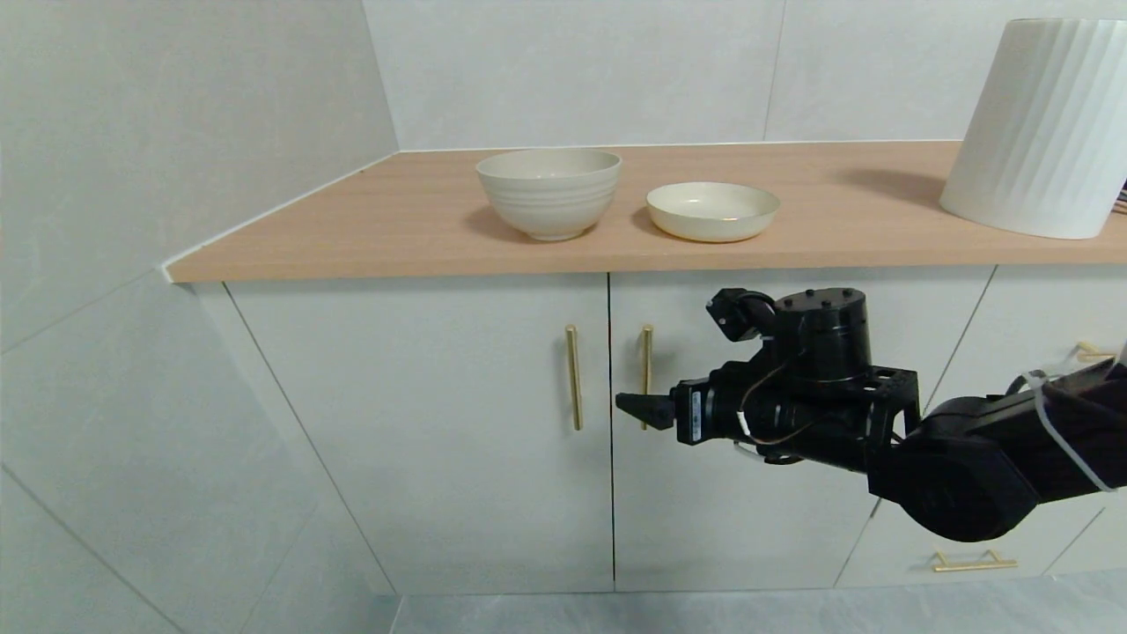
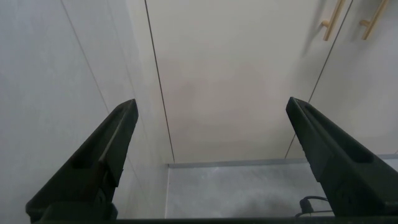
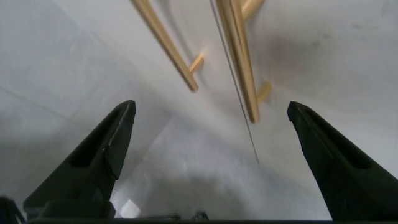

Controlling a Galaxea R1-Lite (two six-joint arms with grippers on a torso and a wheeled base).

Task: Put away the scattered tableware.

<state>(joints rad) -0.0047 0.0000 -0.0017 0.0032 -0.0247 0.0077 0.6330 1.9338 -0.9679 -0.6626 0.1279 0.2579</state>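
**Right pincer open at the cupboard, tableware not stored**

The right pincer is nearest the camera, low in front of the cupboard doors. Its tips are level with the left-door handle and the right-door handle, which sit either side of the seam. Its fingers are spread wide with nothing held, and the right wrist view has both handles between them. Cannot tell if it touches the right-door handle. The left pincer is also wide open and empty, facing a plain door panel low down near the floor.

The bowl and the shallow dish stand upright on the table, just beside each other but apart, roughly above the door seam.

Step, by my read: opening the cupboard to make room for storage. Nothing is put away, so the task is at an early stage. The next move calls for centring on one handle only, closing on the bar and pulling along the hinge arc. The handles are close together, so catching both is a risk.

The table is wood-look with white doors below, and there is a lower handle at the right. A white ribbed tub stands on the table, well apart from the dish. The walls are pale tile and the floor is grey.
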